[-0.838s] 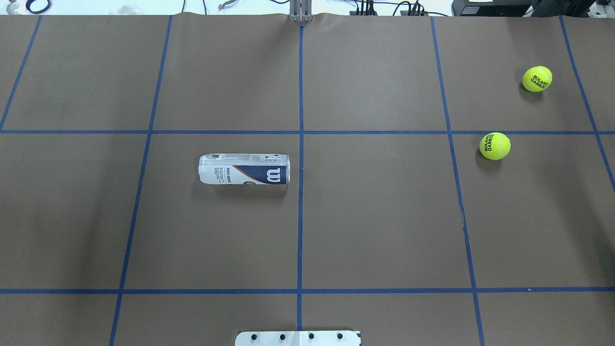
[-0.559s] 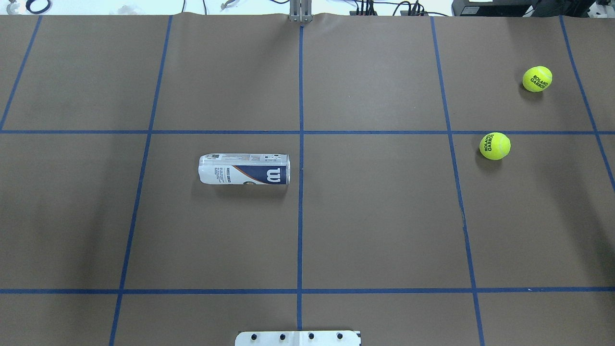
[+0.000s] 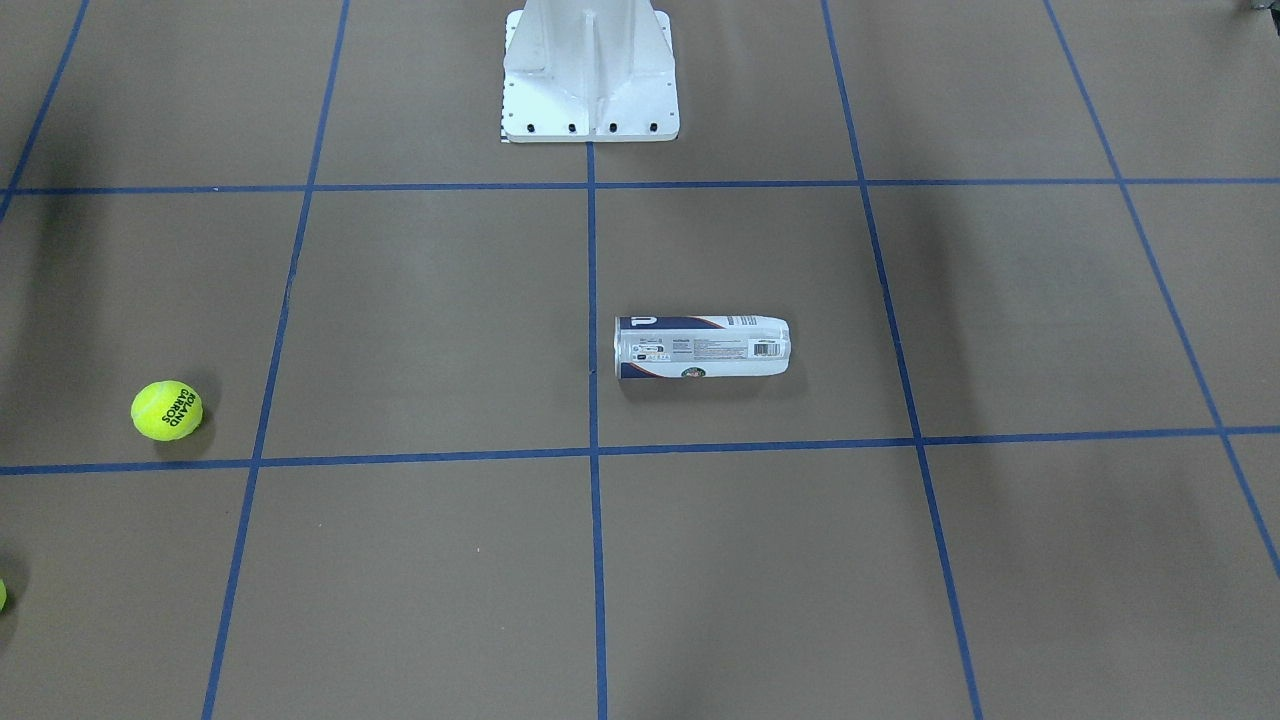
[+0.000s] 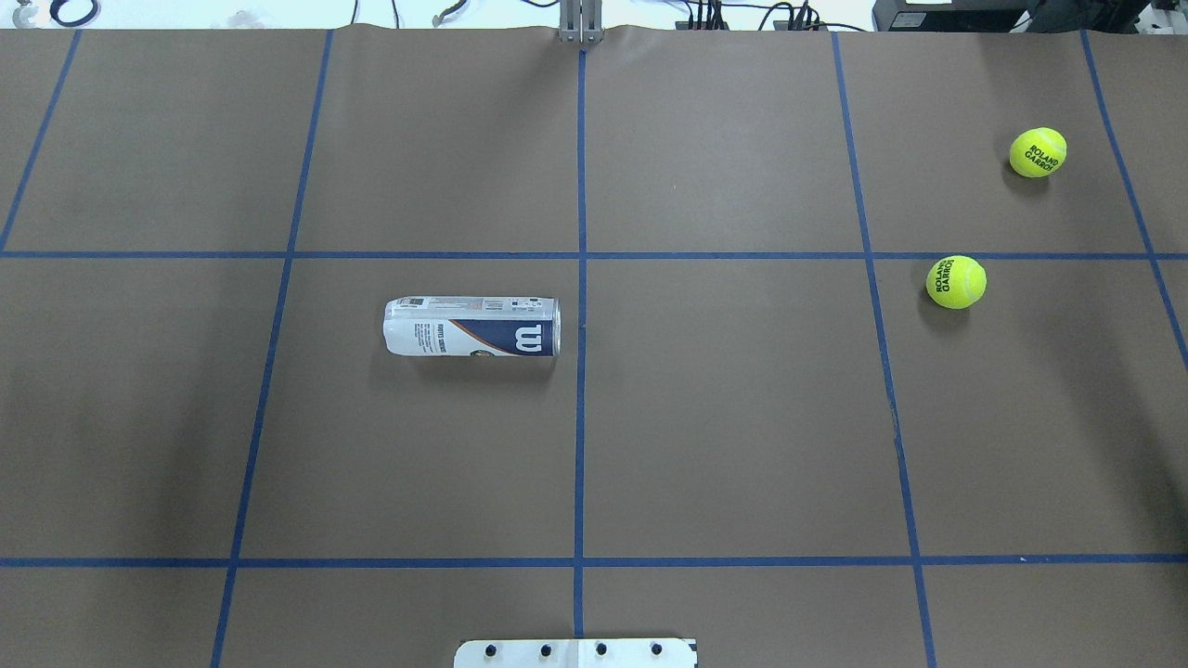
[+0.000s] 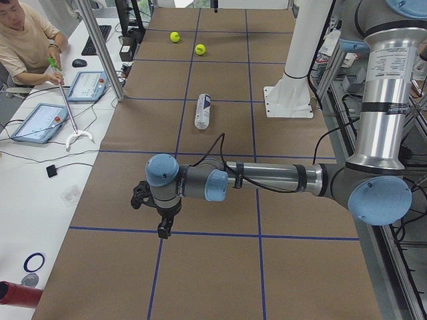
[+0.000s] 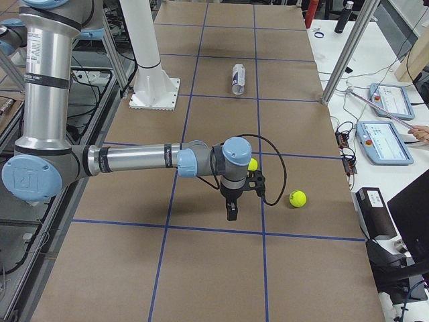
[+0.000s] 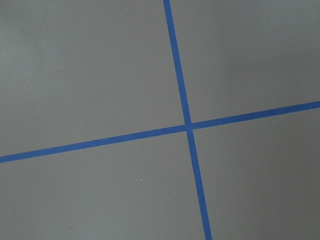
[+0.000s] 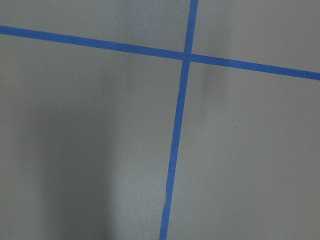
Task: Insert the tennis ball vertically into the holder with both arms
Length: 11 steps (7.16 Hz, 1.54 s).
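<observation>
Holder (image 4: pixel 471 327) lies flat, centre-left; I should upend it first. Left claw (image 5: pixel 163 231), right claw (image 6: pixel 231 215): I cannot tell whether apart or together.

You've got two balls, the far tennis ball (image 4: pixel 1038 152) and the near tennis ball (image 4: pixel 956 282); one holder (image 4: pixel 471 327); two arms, the left arm (image 5: pixel 267 179) and the right arm (image 6: pixel 134 159); one pedestal base (image 3: pixel 590 70).

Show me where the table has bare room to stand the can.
Widest: the squares between the holder and the nearer tennis ball. Also bare: the squares left of the holder. Busiest: the right side, with that ball and the farther ball.
</observation>
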Motion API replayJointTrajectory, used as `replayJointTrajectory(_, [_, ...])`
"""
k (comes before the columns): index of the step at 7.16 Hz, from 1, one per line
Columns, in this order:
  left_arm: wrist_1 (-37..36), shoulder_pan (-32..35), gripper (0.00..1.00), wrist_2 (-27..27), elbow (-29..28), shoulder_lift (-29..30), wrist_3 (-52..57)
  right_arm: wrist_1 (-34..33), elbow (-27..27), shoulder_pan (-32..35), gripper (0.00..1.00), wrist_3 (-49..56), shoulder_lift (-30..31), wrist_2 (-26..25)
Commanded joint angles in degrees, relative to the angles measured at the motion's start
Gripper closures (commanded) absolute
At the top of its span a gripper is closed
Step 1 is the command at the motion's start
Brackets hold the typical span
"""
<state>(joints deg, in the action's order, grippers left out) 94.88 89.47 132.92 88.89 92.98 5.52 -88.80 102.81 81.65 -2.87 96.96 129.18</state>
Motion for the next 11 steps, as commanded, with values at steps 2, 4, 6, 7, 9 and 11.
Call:
replayJointTrajectory(2, [-0.13,-0.09,0.00,0.49,-1.17,3.16,-0.77,4.84,0.20,0.00,0.00,-0.03,-1.69,0.02])
replayJointTrajectory(4, [-0.21,-0.35,0.00,0.58,-2.05,6.05,-1.29,8.54,-0.59,0.00,0.00,0.31,-2.04,-0.16])
replayJointTrajectory(6, [6.94,-1.92,0.00,0.50,-1.87,7.12,-6.78,10.93,-1.65,-0.08,0.00,-0.47,-2.30,-0.07])
replayJointTrajectory(7, [13.95,-4.89,0.01,0.32,-1.70,8.25,-11.62,10.93,-1.65,-0.08,0.00,-0.56,-3.09,0.02])
replayJointTrajectory(9, [21.04,-13.59,0.01,-0.56,-1.62,15.08,-11.58,10.93,-1.91,-0.08,0.00,-0.56,-3.44,0.02])
replayJointTrajectory(11, [21.14,-21.59,0.08,-0.73,-1.70,21.60,-10.19,10.84,-2.36,-0.17,0.00,-0.56,-3.71,0.10])
